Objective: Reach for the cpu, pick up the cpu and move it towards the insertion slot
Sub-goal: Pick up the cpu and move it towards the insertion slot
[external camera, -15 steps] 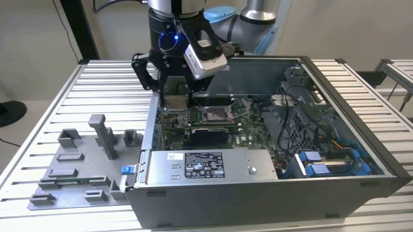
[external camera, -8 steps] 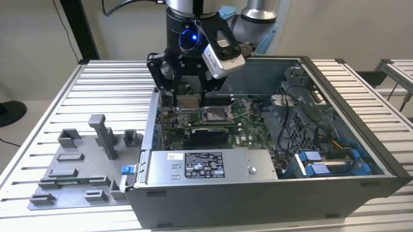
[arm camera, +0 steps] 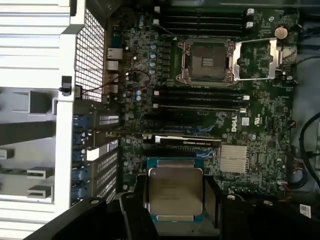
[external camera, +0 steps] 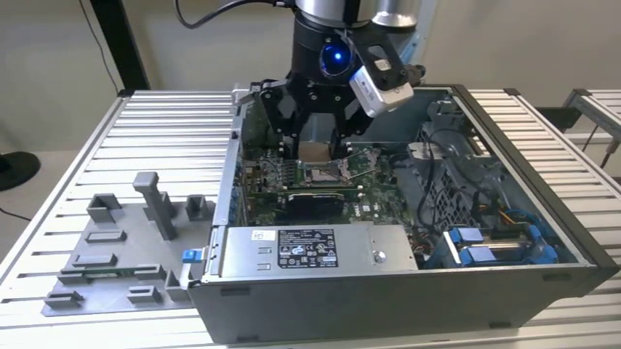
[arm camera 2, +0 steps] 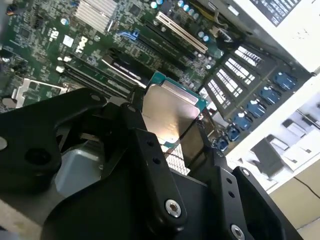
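The cpu, a flat square chip with a silvery top, hangs inside the open computer case with my gripper shut on it. In both wrist views the black fingers press on two opposite edges of the cpu, above the green board. The insertion slot lies just below and in front of the chip in the exterior view. In the first wrist view the insertion slot has a silver frame and dark centre, and its lid is swung open beside it.
The case walls ring the board. A grey power supply sits at the front, with cables and blue connectors at the exterior view's right. A grey fixture plate with blocks lies on the slatted table at that view's left. A finned heat sink stands near the chip.
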You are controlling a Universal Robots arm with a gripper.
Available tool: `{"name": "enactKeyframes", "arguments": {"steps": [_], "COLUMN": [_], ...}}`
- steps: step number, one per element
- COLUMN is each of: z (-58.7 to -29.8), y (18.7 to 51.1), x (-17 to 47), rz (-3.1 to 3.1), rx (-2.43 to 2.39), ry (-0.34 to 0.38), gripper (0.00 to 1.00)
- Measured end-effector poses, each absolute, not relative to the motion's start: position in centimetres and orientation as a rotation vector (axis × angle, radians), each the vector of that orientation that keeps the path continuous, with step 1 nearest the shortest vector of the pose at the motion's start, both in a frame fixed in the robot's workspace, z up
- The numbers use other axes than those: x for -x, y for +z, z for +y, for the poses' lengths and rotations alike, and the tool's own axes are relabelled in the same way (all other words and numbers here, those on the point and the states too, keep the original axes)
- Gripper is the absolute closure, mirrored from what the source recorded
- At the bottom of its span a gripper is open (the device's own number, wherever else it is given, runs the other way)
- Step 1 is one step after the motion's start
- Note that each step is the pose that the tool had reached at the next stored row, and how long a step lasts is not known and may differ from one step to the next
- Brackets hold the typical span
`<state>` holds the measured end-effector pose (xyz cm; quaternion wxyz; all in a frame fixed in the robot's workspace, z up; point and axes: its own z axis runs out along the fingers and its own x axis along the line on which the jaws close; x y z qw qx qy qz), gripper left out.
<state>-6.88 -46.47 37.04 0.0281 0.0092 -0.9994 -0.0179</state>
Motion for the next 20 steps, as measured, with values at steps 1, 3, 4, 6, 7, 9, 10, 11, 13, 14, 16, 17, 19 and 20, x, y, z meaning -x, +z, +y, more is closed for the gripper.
{"name": "enactKeyframes", "arguments": {"steps": [1, 3, 4, 6, 7, 9, 10, 11, 13, 14, 16, 17, 19, 20], "z": [-46.4, -46.3, -46.2, -45.9, -45.8, -45.3, -45.2, -45.0, -44.6, -44.3, -43.8, -43.6, -43.0, -42.7], "y": [37.0, 37.0, 37.0, 37.0, 37.0, 36.9, 36.9, 36.9, 36.8, 36.8, 36.7, 36.7, 36.6, 36.6], "x": [6.5, 6.0, 5.7, 5.2, 5.0, 4.7, 4.5, 4.3, 4.0, 3.9, 3.8, 3.8, 3.8, 3.8], "rz": [-3.085, -3.085, -3.085, -3.085, -3.085, -3.085, -3.085, -3.085, -3.085, -3.085, -3.085, -3.085, -3.085, -3.085], "rx": [-0.028, -0.028, -0.028, -0.028, -0.028, -0.027, -0.027, -0.027, -0.027, -0.027, -0.027, -0.027, -0.027, -0.027], "ry": [-0.054, -0.049, -0.046, -0.04, -0.037, -0.032, -0.03, -0.029, -0.026, -0.025, -0.023, -0.023, -0.023, -0.023], "gripper": [1.0, 1.0, 1.0, 1.0, 1.0, 1.0, 1.0, 1.0, 1.0, 1.0, 1.0, 1.0, 1.0, 1.0]}}
